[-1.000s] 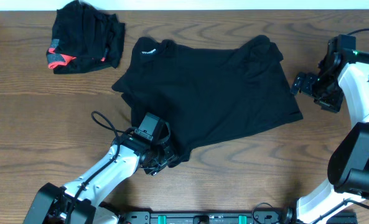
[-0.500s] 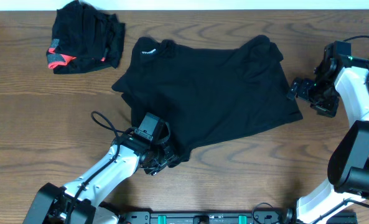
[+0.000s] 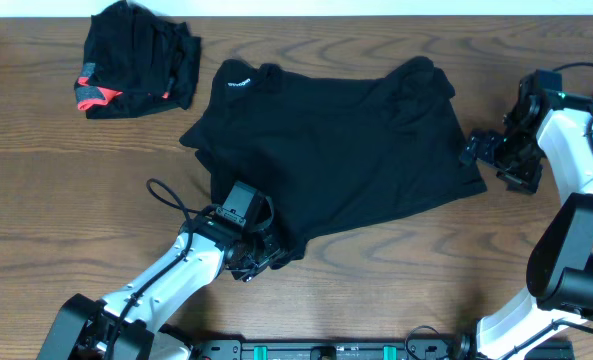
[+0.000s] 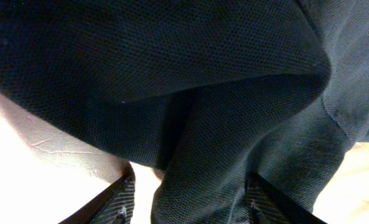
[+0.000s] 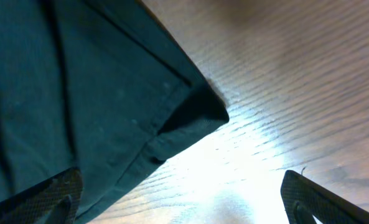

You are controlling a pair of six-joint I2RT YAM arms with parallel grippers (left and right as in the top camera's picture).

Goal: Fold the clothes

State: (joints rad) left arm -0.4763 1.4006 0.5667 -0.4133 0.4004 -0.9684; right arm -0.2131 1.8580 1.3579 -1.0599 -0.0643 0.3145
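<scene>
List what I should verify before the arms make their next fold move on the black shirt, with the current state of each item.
1. Fabric between the fingers of the left gripper: ok; a fold of the black shirt lies between them in the wrist view.
2. Left grip clamped firmly: not ok; still part open.
3. Jaws of the right gripper open: ok, wide.
4. Right side holding the shirt's corner: not ok; it lies ahead of the fingers, ungripped.
5. Shirt flat: not ok; bunched at its upper right.
6. The garment with red trim clear of the shirt: ok, apart at upper left.
</scene>
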